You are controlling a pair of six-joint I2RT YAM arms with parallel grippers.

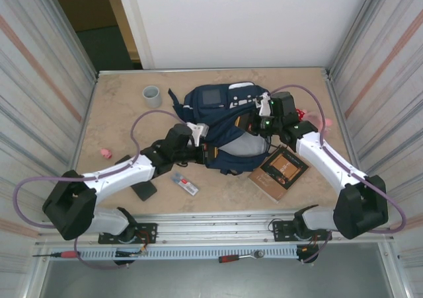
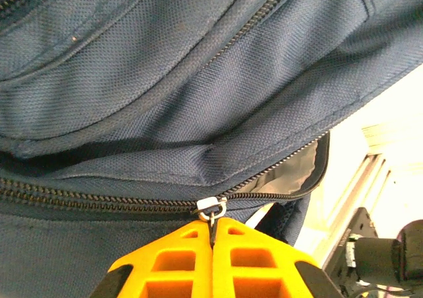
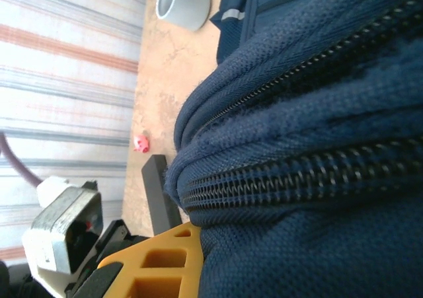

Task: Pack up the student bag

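The student bag (image 1: 225, 116), a large navy backpack, lies in the middle of the table. My left gripper (image 1: 210, 154) is at its near edge. In the left wrist view its orange fingers (image 2: 178, 258) are shut on the pull tab under the silver zipper slider (image 2: 211, 207). To the right of the slider the zipper gapes and shows grey lining (image 2: 297, 174). My right gripper (image 1: 259, 127) presses into the bag's right side. One orange finger (image 3: 165, 258) shows against the navy fabric (image 3: 317, 238); the other is hidden behind a fold it pinches.
A grey cup (image 1: 153, 96) stands at the back left. A small pink figure (image 1: 105, 153) lies at the left, with a black block (image 1: 143, 190) and a small flat packet (image 1: 185, 184) near the front. A brown book (image 1: 279, 172) lies front right, and small red and pink items (image 1: 302, 115) at the right.
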